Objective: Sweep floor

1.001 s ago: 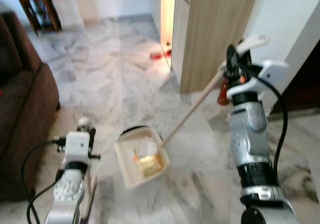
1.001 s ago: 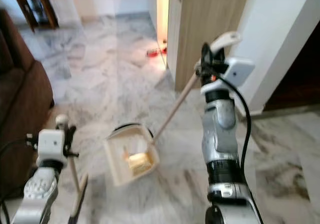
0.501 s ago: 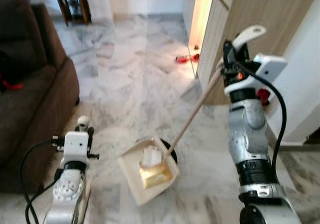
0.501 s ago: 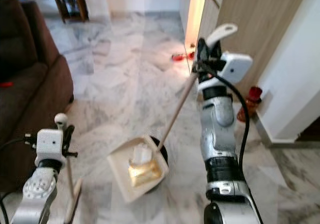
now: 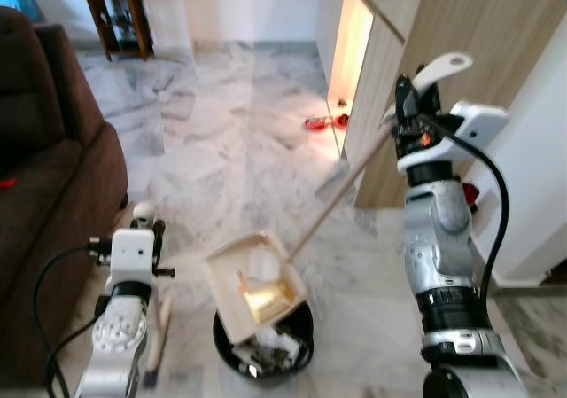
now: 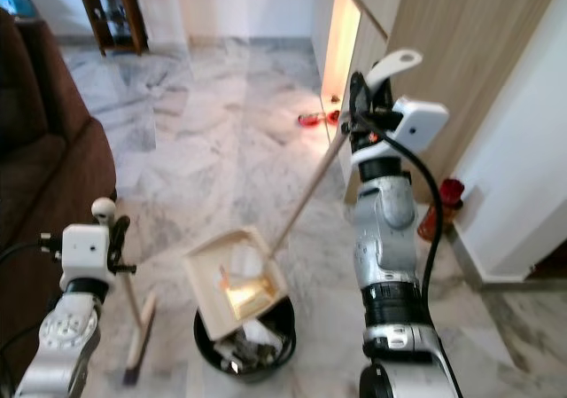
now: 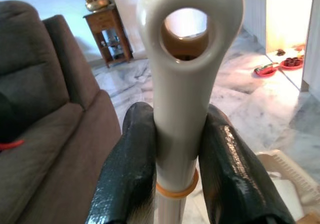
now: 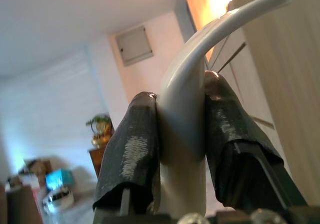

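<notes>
My right gripper (image 5: 409, 119) is shut on the white curved handle (image 8: 182, 134) of a long wooden pole. The pole slopes down to a cream dustpan (image 5: 252, 278). The dustpan is tilted over a black bin (image 5: 266, 352) and holds yellowish scraps; the bin has rubbish inside. At the lower left my left gripper (image 5: 142, 230) is shut on the broom's white handle (image 7: 182, 109), which has a hole at its top. The broom head (image 6: 137, 340) rests on the marble floor (image 5: 221, 167) beside the bin.
A brown sofa (image 5: 44, 203) stands close on the left. A wooden cabinet (image 5: 443, 26) rises on the right, with red items (image 5: 321, 121) on the floor by its lit gap and a red object (image 6: 436, 210) at the wall. A dark side table (image 5: 111, 12) is far back.
The camera has shifted. The black bin now shows fully under the dustpan, and the dustpan sits higher and more tilted above it. Both grippers keep their hold.
</notes>
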{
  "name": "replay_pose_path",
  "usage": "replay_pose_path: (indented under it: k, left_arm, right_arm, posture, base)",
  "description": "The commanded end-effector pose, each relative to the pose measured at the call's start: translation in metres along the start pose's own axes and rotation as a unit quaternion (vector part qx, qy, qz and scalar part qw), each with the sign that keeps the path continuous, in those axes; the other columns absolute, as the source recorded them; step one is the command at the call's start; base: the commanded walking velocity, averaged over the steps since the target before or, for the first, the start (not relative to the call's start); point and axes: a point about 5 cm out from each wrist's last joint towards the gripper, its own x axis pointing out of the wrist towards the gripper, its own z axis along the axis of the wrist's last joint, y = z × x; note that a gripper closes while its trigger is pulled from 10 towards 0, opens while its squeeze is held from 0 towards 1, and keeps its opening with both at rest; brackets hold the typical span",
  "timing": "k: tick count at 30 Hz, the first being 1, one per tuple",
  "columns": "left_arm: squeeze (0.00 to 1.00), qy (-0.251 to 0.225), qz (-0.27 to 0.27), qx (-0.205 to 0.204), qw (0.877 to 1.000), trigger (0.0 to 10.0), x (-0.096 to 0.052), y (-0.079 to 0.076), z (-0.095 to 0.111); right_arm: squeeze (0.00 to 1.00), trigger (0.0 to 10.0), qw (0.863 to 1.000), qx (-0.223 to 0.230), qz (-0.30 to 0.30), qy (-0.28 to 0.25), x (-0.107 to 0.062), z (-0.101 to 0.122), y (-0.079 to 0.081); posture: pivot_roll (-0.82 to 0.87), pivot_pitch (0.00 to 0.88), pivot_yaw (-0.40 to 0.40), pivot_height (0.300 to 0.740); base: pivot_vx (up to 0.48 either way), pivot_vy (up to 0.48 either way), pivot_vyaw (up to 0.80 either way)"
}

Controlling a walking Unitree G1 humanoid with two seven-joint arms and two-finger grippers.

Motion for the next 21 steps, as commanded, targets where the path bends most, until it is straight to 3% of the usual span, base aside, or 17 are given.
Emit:
replay_pose_path:
  k: [1,6,9,15,19,21]
  left_arm:
    - [0.0,-0.03,-0.007,0.005,1.0,10.0,0.003,-0.001,0.011]
    - [0.0,-0.033,-0.012,0.002,0.999,10.0,0.003,-0.003,0.011]
    - [0.0,-0.037,-0.018,-0.003,0.999,10.0,0.001,-0.004,0.012]
    - [0.0,-0.036,-0.017,-0.002,0.999,10.0,0.001,-0.004,0.012]
    - [0.0,-0.036,-0.02,-0.003,0.999,10.0,0.002,-0.005,0.012]
    - [0.0,-0.036,-0.023,-0.004,0.999,10.0,0.002,-0.005,0.012]
  right_arm:
    - [0.0,10.0,0.999,-0.002,0.008,-0.048,0.009,0.019,0.002]
    - [0.0,10.0,0.999,-0.002,0.008,-0.048,0.009,0.019,0.003]
    - [0.0,10.0,0.997,0.003,0.057,-0.053,0.006,0.02,0.014]
    - [0.0,10.0,0.995,0.007,0.079,-0.063,0.003,0.022,0.017]
    - [0.0,10.0,0.992,-0.012,0.103,-0.066,0.001,0.024,0.019]
    - [0.0,10.0,0.986,-0.057,0.146,-0.065,-0.001,0.023,0.026]
  posture:
    - [0.06,0.0,0.019,0.74]
    - [0.06,0.0,0.02,0.74]
    - [0.05,0.0,0.022,0.74]
    - [0.05,0.0,0.025,0.74]
    - [0.05,0.0,0.029,0.74]
    - [0.04,0.0,0.032,0.74]
  base:
    - [0.296,0.0,0.0]
    - [0.059,0.0,0.0]
    - [0.0,0.0,0.0]
    - [0.0,0.0,0.0]
    - [0.0,0.0,0.0]
    - [0.0,0.0,0.0]
